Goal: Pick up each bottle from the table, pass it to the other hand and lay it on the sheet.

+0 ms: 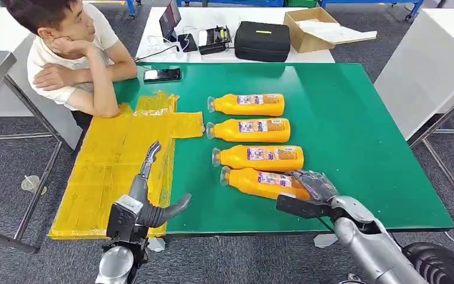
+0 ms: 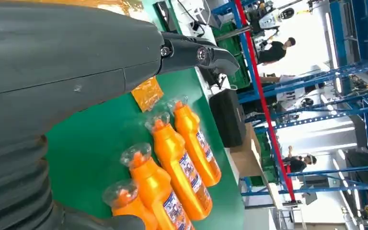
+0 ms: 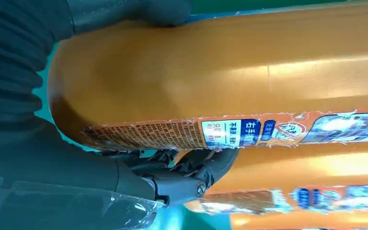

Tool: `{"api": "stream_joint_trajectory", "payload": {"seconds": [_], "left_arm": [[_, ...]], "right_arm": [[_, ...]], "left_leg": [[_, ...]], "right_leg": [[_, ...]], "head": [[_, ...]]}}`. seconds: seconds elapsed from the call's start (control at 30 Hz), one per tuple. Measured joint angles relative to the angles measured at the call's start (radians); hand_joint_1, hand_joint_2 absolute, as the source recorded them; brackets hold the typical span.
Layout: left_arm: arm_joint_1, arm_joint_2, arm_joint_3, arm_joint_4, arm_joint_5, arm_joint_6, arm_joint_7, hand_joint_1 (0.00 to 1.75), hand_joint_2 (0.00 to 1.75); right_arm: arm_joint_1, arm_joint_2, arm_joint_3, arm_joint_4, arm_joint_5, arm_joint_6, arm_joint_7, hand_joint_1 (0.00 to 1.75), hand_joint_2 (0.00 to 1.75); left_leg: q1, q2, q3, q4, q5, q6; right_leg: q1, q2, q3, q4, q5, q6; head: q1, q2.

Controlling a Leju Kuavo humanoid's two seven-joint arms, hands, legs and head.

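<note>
Right hand point(image 1: 314, 184) wraps the base of the front-edge orange bottle point(image 1: 260, 181) to lift it; left hand point(image 1: 153, 201) waits spread, empty, over the yellow sheet point(image 1: 106, 171).

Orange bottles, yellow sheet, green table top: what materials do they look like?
Orange bottles: likely glossy plastic, going by the long highlights on the shell in the right wrist view, with printed paper-like labels torn at the edges.
Yellow sheet: thin shiny film, probably plastic; it is wrinkled and glints.
Green table top: matte, even surface, maybe a rubber or vinyl mat; unsure.

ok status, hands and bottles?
Right hand gripping nearest bottle, on the table. Left hand open above sheet. Nothing blocking.
</note>
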Motion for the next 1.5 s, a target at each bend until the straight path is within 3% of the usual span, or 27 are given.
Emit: {"api": "stream_joint_trajectory", "payload": {"seconds": [0.33,0.37,0.4,0.43,0.7,1.0,1.2,1.5], "left_arm": [[0.001,0.0,0.0,-0.004,0.001,-0.001,0.003,0.0,1.75],[0.001,0.0,0.0,-0.005,0.014,-0.01,0.002,0.0,1.75],[-0.002,0.0,0.0,0.009,0.171,-0.116,0.018,0.0,1.75],[-0.008,0.0,-0.007,0.062,0.437,-0.265,0.077,0.0,1.75],[-0.017,0.003,-0.026,0.115,0.521,-0.278,0.108,0.0,1.75],[-0.019,0.003,-0.017,0.124,0.572,-0.276,0.094,0.0,1.75],[-0.001,0.003,-0.003,0.06,0.433,-0.157,-0.021,0.0,1.75],[0.017,0.003,0.007,0.007,0.553,-0.254,0.048,0.0,1.75]], "right_arm": [[0.007,-0.013,0.002,-0.004,-0.026,0.004,-0.012,1.75,1.75],[0.019,-0.025,0.0,-0.009,-0.075,-0.002,-0.047,1.75,1.75],[0.054,-0.023,-0.007,-0.043,-0.176,-0.062,-0.146,1.75,1.75],[0.088,0.038,-0.025,-0.069,-0.264,-0.112,-0.278,1.75,1.75],[0.12,0.132,-0.056,-0.101,-0.28,-0.14,-0.353,1.75,1.75],[0.137,0.263,-0.108,-0.157,-0.295,-0.16,-0.377,1.75,1.75],[0.197,0.354,-0.179,-0.24,-0.235,-0.235,-0.365,1.75,1.75],[0.235,0.483,-0.211,-0.351,-0.188,-0.228,-0.405,1.75,1.75]], "left_leg": [[0.0,0.0,0.002,0.0,-0.001,0.0],[0.0,-0.001,0.002,0.0,-0.001,0.0],[0.0,0.0,-0.002,0.0,-0.001,0.0],[0.0,0.007,-0.005,0.0,-0.001,-0.001],[0.001,0.008,-0.015,0.0,0.0,-0.001],[0.001,0.007,-0.018,0.0,0.0,-0.001],[0.001,0.007,-0.02,0.0,0.0,-0.001],[0.001,0.007,-0.02,-0.001,0.0,-0.001]], "right_leg": [[0.0,0.0,0.002,0.0,0.0,0.001],[0.0,0.0,0.003,0.0,0.0,0.002],[0.0,0.0,0.01,0.0,0.001,0.002],[0.001,0.005,0.006,0.0,0.003,0.002],[0.001,0.004,-0.003,0.002,0.003,0.002],[0.001,0.004,-0.007,0.002,0.002,0.002],[0.001,0.004,-0.008,0.002,0.002,0.002],[0.001,0.004,-0.009,0.002,0.002,0.001]], "head": [[0.0,0.0],[0.0,0.0],[0.0,0.0],[-0.001,0.0],[0.0,0.0],[0.0,0.0],[0.0,0.0],[0.0,0.0]]}}
